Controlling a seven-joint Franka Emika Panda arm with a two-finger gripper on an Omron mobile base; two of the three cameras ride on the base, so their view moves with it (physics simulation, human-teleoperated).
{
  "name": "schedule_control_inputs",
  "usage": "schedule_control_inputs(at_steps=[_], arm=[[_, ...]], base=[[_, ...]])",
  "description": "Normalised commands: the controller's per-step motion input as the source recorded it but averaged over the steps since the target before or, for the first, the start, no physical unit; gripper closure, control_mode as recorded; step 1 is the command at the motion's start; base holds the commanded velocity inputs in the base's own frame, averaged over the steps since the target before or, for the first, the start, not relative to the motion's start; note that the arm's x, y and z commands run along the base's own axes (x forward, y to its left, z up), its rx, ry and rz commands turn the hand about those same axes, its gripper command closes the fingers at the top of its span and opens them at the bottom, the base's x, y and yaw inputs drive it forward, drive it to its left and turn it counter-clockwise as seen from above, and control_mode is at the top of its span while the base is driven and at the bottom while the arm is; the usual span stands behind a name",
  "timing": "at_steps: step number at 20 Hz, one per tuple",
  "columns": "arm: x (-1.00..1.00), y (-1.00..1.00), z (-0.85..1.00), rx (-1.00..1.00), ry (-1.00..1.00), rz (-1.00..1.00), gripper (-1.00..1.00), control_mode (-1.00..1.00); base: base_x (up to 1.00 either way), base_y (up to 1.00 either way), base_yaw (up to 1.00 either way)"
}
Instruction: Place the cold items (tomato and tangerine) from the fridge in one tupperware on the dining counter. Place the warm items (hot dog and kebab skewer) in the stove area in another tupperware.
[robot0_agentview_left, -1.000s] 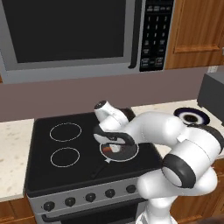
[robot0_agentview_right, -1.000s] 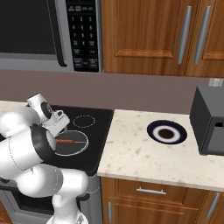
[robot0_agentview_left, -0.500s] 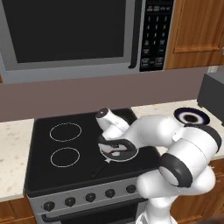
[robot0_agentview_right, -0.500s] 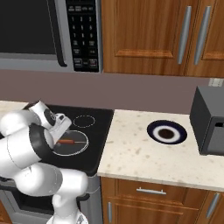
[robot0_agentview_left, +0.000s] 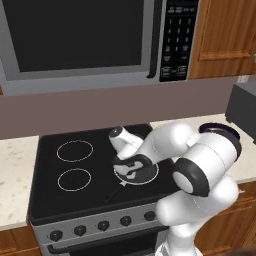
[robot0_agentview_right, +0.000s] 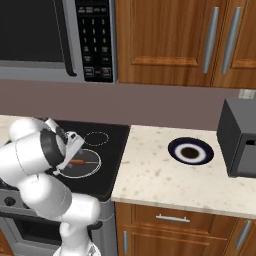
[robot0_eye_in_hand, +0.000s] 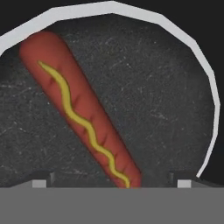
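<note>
- Hovering low over the stove area (robot0_agentview_left: 75, 200), your claw (robot0_eye_in_hand: 112, 181) stands with its fingers spread wide and nothing between them.
- You have the hot dog (robot0_eye_in_hand: 81, 111) directly under the claw, lying in a dark pan (robot0_eye_in_hand: 166, 109) with a pale rim that sits on the front right burner of the stove area.
- Its long axis runs on a slant across the hand view, from upper left down to the lower middle, so it lies skewed to the line between your two fingertips (robot0_eye_in_hand: 41, 181) rather than square across it.
- The near end of the hot dog sits between the fingertips; most of its length stretches away and to one side of them.
- You would probably want to roll the wrist until the fingers bracket the sausage across its narrow width, then shift toward its middle before descending.
- From the right base view, the claw (robot0_agentview_right: 70, 152) hangs over the pan on the stove area, well apart from the dark plate (robot0_agentview_right: 190, 151) on the desk (robot0_agentview_right: 165, 185) beside it.
</note>
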Motion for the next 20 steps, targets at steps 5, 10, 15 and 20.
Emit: schedule_control_inputs(at_steps=[5,10,15,20], arm=[[0.21,0.01,-0.15,0.00,0.00,0.00,-1.00,-1.00],[0.14,0.00,-0.18,0.00,0.00,0.00,-1.00,-1.00],[0.00,0.00,-0.25,0.00,0.00,0.02,-1.00,-1.00],[0.01,0.02,-0.26,0.00,0.00,0.02,1.00,-1.00]], base=[[0.00,0.00,0.00],[0.00,0.00,0.00],[0.00,0.00,0.00],[0.00,0.00,0.00]])
